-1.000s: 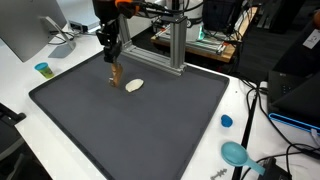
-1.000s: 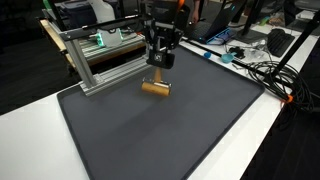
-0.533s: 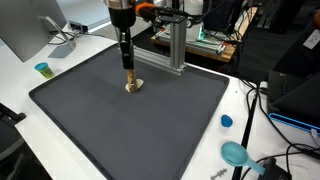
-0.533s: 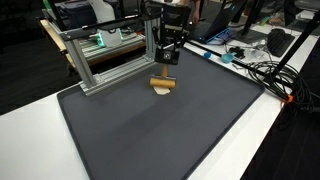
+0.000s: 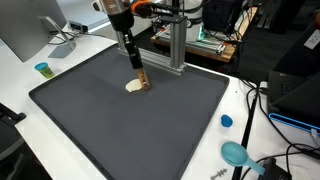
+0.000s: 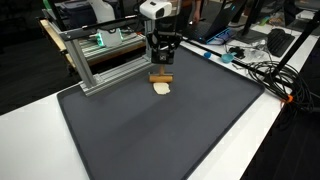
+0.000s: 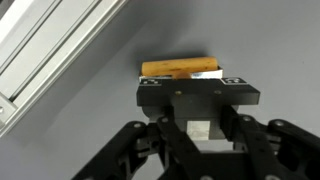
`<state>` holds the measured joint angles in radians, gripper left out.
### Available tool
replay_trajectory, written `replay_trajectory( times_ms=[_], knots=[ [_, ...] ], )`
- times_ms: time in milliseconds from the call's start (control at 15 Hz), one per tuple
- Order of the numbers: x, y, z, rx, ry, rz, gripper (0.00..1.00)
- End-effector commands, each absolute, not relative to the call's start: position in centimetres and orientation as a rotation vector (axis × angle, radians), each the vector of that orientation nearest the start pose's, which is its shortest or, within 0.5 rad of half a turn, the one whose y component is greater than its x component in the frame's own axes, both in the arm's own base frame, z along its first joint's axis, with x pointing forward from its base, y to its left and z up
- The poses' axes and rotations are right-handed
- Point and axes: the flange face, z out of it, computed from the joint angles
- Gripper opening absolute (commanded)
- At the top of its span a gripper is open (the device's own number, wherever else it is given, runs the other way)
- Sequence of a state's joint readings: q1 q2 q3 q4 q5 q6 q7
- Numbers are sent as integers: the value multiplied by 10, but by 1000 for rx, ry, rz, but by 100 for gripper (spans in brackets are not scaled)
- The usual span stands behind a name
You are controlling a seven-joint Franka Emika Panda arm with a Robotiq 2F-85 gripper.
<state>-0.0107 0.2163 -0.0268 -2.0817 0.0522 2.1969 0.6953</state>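
Tool (image 6: 161,71) is closed on the wooden roller (image 6: 161,77), which sits crosswise at upper middle of both exterior views, just past the edge of the pale oval piece (image 6: 161,88) on the dark mat (image 6: 150,130) of the worktop (image 6: 35,112); contact between the two cannot be told. Keep your grip firm and the roller level. The wrist view hides the oval piece, so judge height from an exterior view, lower slowly, and keep clear of the metal frame (image 6: 100,62) behind.
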Motion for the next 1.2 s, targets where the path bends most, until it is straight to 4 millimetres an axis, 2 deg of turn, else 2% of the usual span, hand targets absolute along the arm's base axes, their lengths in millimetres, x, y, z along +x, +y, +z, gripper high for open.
replay_trajectory(
  times_ms=[0, 267, 467, 600, 867, 1133],
  knots=[
    [561, -31, 310, -2855, 1162, 267, 21],
    [553, -42, 374, -2732, 1250, 17, 21],
    [540, -47, 433, -2765, 1220, -159, 21],
    [529, -44, 463, -2842, 1134, -282, 21],
    [482, -36, 487, -3055, 879, -436, 21],
    [426, -21, 481, -3067, 615, -532, 21]
  ],
)
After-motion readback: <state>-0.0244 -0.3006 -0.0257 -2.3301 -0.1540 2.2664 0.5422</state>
